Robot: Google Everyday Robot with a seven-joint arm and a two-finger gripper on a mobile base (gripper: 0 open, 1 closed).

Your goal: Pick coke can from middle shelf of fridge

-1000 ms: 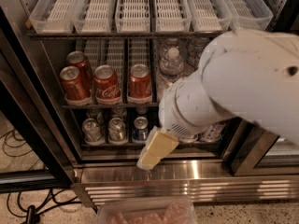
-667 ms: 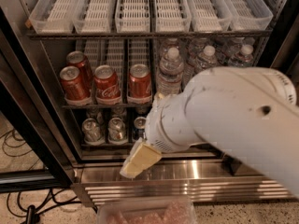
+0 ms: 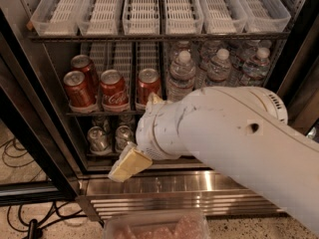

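Four red coke cans stand on the left of the middle shelf (image 3: pixel 84 114) of the fridge (image 3: pixel 42 128): two at the front left (image 3: pixel 76 89) (image 3: pixel 113 89), one behind (image 3: pixel 85 67), and one further right (image 3: pixel 148 83). My gripper (image 3: pixel 137 136) sits at the end of the big white arm (image 3: pixel 234 133), in front of the fridge and just below and right of the rightmost coke can. One tan finger (image 3: pixel 128 164) points down-left over the lower shelf, and the other fingertip (image 3: pixel 153 99) shows by that can. The gripper is open and holds nothing.
Water bottles (image 3: pixel 182 76) fill the right of the middle shelf. Silver cans (image 3: pixel 97 138) stand on the lower shelf. White slotted trays (image 3: pixel 144 9) line the top rack. The ribbed steel base (image 3: pixel 189 185) runs below. Cables (image 3: pixel 15 158) lie on the floor at left. A clear tub (image 3: pixel 154 225) is at the bottom edge.
The arm has swung left and forward, so the gripper has moved from the lower right to just below the rightmost coke can. The cans have not moved.
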